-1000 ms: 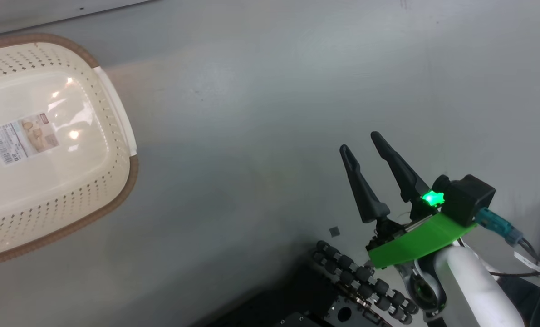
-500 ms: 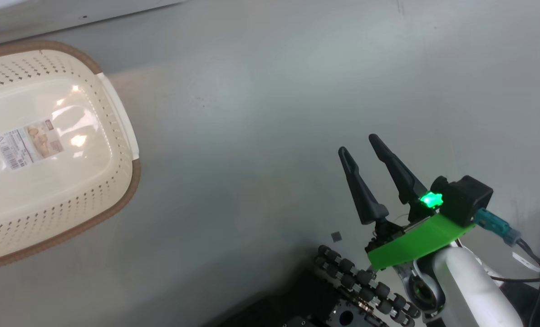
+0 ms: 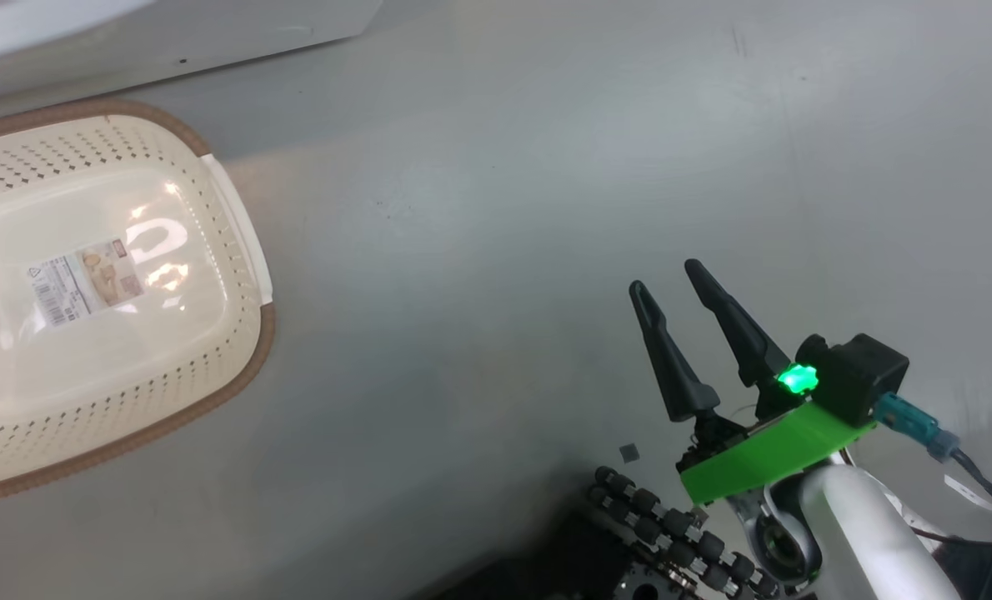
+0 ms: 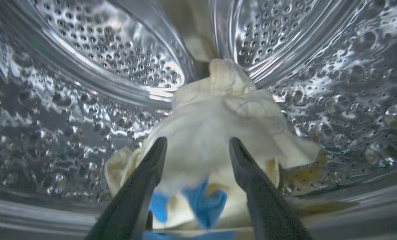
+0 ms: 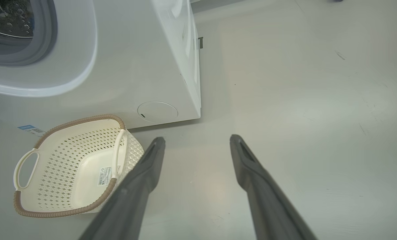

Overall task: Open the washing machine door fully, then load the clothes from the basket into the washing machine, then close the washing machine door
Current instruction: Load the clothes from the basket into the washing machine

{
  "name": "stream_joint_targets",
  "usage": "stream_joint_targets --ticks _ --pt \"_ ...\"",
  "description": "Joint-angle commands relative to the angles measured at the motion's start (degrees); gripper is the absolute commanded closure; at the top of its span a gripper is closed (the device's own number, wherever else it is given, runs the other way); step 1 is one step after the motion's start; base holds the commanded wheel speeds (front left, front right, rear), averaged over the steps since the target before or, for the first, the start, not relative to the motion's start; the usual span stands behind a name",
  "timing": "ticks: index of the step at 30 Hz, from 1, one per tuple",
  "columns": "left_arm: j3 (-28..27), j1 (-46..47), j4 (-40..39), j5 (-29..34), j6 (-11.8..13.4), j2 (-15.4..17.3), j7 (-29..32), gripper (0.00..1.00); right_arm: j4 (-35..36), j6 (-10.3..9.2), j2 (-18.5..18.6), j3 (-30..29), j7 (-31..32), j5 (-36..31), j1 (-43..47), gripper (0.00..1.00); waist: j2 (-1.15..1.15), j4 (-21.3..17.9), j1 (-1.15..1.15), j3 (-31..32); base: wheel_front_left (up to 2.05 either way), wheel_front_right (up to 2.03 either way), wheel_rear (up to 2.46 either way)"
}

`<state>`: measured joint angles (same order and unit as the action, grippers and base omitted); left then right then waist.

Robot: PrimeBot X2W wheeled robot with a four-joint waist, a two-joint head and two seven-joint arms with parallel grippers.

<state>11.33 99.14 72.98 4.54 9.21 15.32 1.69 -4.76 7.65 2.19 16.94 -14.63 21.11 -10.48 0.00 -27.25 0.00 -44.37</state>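
**Clothes in the drum, basket bare**

The washing machine (image 5: pixel 145 66) lies ahead and left of the right pincer (image 5: pixel 195 138), whose fingers (image 5: pixel 252 173) are spread and empty above the floor (image 5: pixel 285 100). Inside its steel drum (image 4: pixel 111 50) the left pincer (image 4: pixel 196 141) is released too, fingers apart, the clothes (image 4: pixel 218 126) heaped just beyond and between them. The likely trouble: the blue-patched fold sits close to the fingers at the drum's front, so a withdrawing finger could hook it out, or the closing door could trap it. The basket (image 5: pixel 65 213), left of the right pincer, holds nothing but its label sticker (image 5: pixel 103 176)
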Motion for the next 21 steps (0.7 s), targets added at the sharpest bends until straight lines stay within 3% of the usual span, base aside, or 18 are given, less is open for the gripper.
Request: stream_joint_targets --ticks 1,7,21 --pt "0.48 2.78 -0.83 0.59 0.42 1.58 2.72 0.0 1.15 -0.16 0.69 0.51 -0.37 0.49 1.69 0.0 0.0 0.15 0.0 0.23 0.0 0.0 0.0" --pt "0.83 -0.35 0.19 -0.17 1.48 0.09 6.33 0.0 1.01 -0.16 0.69 0.01 -0.37 0.25 1.49 0.0 0.0 0.98 0.0 1.57 0.0 0.0 0.0" --pt "-0.62 -5.71 0.45 -4.1 2.72 -2.64 2.29 0.0 0.87 -0.16 0.69 -1.87 -0.37 -1.01 0.51 0.0 0.0 4.51 0.0 5.47 0.0 0.0 0.0"
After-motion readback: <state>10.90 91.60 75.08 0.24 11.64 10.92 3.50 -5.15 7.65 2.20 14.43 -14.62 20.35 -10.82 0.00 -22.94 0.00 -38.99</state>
